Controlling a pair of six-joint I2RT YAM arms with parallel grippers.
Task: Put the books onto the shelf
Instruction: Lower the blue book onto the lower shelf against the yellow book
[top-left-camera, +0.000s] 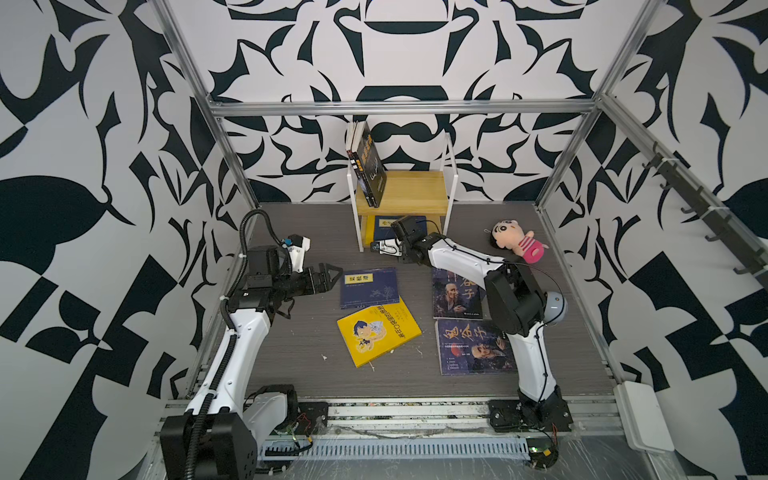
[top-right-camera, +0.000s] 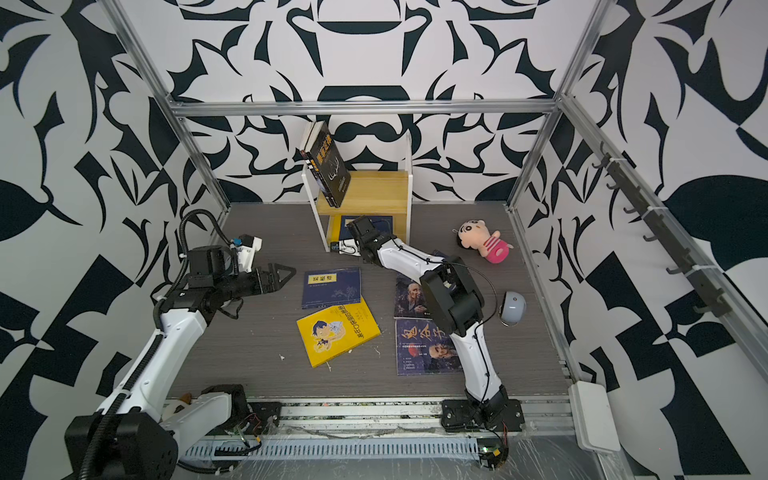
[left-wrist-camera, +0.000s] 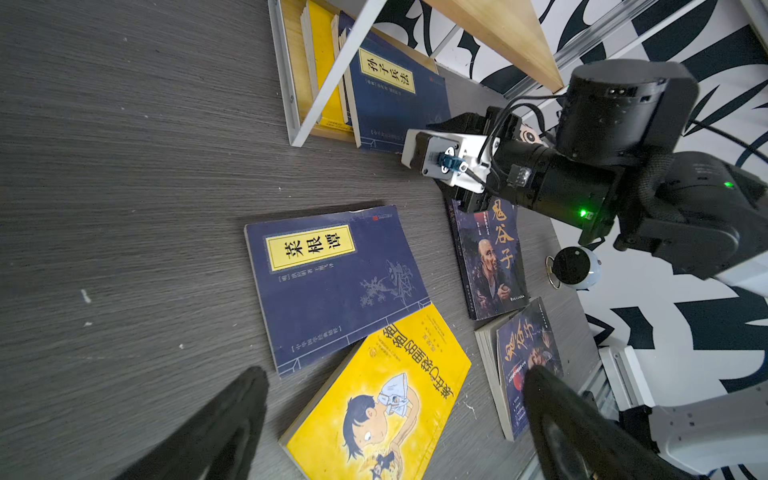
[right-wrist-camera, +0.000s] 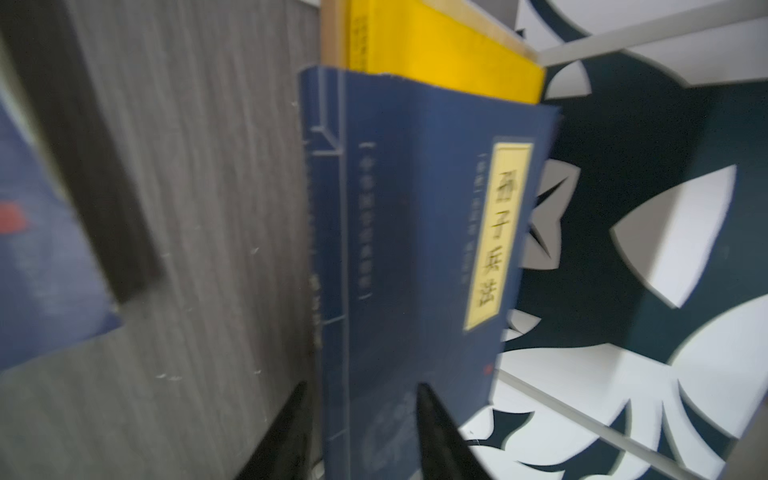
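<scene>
- Straddles navy 孙子兵法 book (right-wrist-camera: 415, 249) with right gripper (right-wrist-camera: 361, 388) in shelf's (top-left-camera: 411, 189) lower tier, against yellow book (right-wrist-camera: 449, 45); cannot tell whether gripping.
- Spreads left gripper (top-left-camera: 330, 277) wide, holding nothing.
- Reads 菜根谭 on navy book (left-wrist-camera: 332, 282) lying flat on table (left-wrist-camera: 124, 208), 鬼谷子 on portrait book (left-wrist-camera: 490, 257) beside it.

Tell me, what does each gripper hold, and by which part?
Left gripper: nothing. Right gripper straddles the shelved navy book's front end; whether it grips cannot be told.

Navy book (top-left-camera: 369, 287) carries a yellow label (top-left-camera: 360, 278); the doll (top-left-camera: 517, 241) is pink-striped
</scene>
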